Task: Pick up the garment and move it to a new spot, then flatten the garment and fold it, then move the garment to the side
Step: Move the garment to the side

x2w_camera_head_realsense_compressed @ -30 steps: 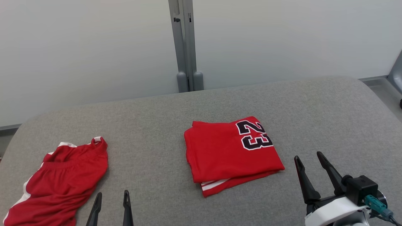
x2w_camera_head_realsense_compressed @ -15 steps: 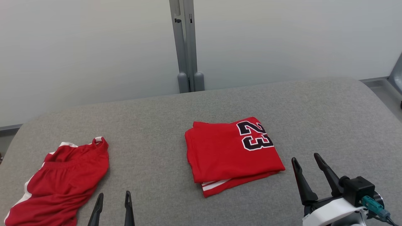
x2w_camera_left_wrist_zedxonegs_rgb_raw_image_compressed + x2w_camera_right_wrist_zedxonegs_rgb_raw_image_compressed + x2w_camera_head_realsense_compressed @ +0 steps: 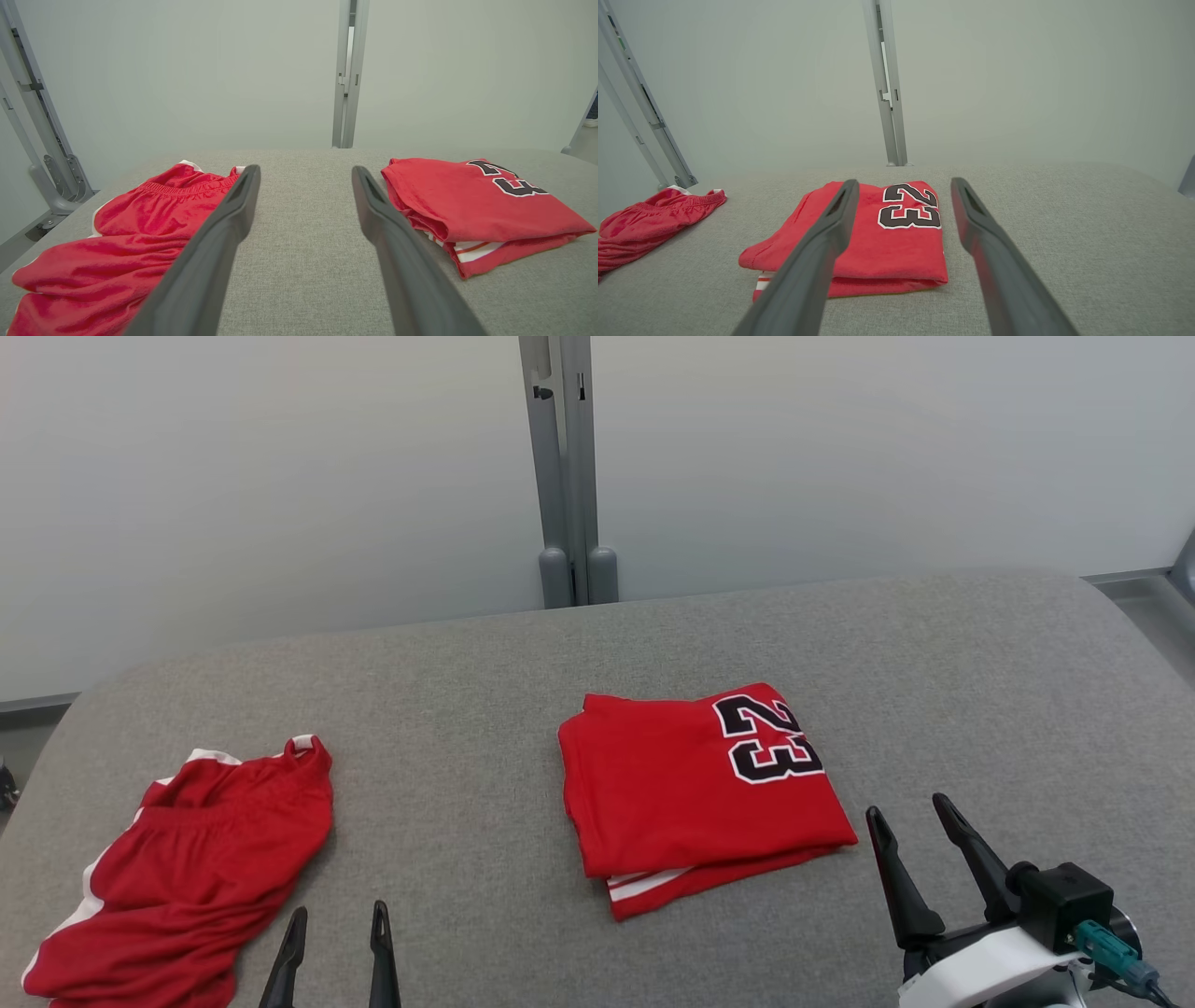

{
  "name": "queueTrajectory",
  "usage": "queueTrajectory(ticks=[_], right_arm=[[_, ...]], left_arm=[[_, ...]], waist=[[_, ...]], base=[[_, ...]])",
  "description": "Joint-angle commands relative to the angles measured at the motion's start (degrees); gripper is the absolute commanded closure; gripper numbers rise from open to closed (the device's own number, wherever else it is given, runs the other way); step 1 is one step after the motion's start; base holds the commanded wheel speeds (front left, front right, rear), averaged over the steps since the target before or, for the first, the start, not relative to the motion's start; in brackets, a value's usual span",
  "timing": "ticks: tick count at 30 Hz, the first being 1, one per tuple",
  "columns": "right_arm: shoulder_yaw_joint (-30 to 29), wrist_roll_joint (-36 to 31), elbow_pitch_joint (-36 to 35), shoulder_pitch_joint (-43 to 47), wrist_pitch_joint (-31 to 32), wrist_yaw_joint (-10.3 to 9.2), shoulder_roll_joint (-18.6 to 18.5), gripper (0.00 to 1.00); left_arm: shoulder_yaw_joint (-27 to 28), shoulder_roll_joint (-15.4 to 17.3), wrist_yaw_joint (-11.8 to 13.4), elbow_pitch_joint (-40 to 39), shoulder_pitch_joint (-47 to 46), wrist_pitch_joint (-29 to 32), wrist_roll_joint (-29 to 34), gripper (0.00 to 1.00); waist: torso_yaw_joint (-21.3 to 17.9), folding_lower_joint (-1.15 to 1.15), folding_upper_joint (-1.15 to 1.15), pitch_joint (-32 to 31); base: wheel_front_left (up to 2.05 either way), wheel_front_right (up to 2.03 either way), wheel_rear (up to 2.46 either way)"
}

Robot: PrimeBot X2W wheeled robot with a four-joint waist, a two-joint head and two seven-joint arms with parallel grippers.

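A folded red jersey [image 3: 695, 793] with a black "23" lies in the middle of the grey table [image 3: 448, 681]; it lies at the right in the left wrist view [image 3: 467, 205] and straight ahead in the right wrist view [image 3: 873, 238]. Crumpled red shorts [image 3: 191, 868] with white trim lie at the table's left [image 3: 121, 238] [image 3: 649, 219]. My left gripper [image 3: 338, 917] is open near the front edge, between the two garments, holding nothing. My right gripper [image 3: 907, 810] is open just right of the jersey, apart from it, empty.
A pale wall with a grey vertical post [image 3: 568, 476] stands behind the table. The table's rounded right end [image 3: 1102, 616] borders a strip of floor. Bare grey surface lies right of the jersey and between the garments.
The whole head view has shifted slightly, so the camera moved. The right gripper has drawn back a little toward the front edge. Both garments lie as before.
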Motion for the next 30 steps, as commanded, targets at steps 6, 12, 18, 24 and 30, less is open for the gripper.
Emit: queueTrajectory(ticks=[6,12,18,24,30], right_arm=[[-0.23,-0.57,0.16,0.64,-0.16,-0.07,0.24,0.0],[-0.05,-0.89,0.53,0.44,-0.16,-0.07,0.44,0.0],[0.05,-1.06,0.83,0.74,-0.16,-0.07,0.45,0.0],[0.08,-1.28,0.79,0.97,-0.16,-0.07,0.44,0.0],[-0.09,-1.06,0.84,0.64,-0.16,-0.07,0.34,0.0]], left_arm=[[0.38,0.1,-0.58,0.11,-0.87,0.0,0.15,0.0],[0.35,0.1,-0.86,0.49,-1.15,0.0,0.24,0.0],[0.47,0.1,-1.17,0.85,-0.89,0.0,0.22,0.0],[0.3,0.1,-1.43,0.97,-1.05,0.0,0.36,0.0],[-0.03,0.1,-1.62,0.81,-1.47,0.0,0.43,0.0]], waist=[[0.35,0.0,0.0,0.37],[0.56,0.0,0.0,0.28],[0.7,0.0,0.0,0.06],[1.07,0.0,0.0,0.15],[1.58,0.0,0.0,1.19]], base=[[0.0,0.0,0.0],[0.0,0.0,0.0],[0.0,0.0,0.0],[0.0,0.0,0.0],[0.0,0.0,0.0]])
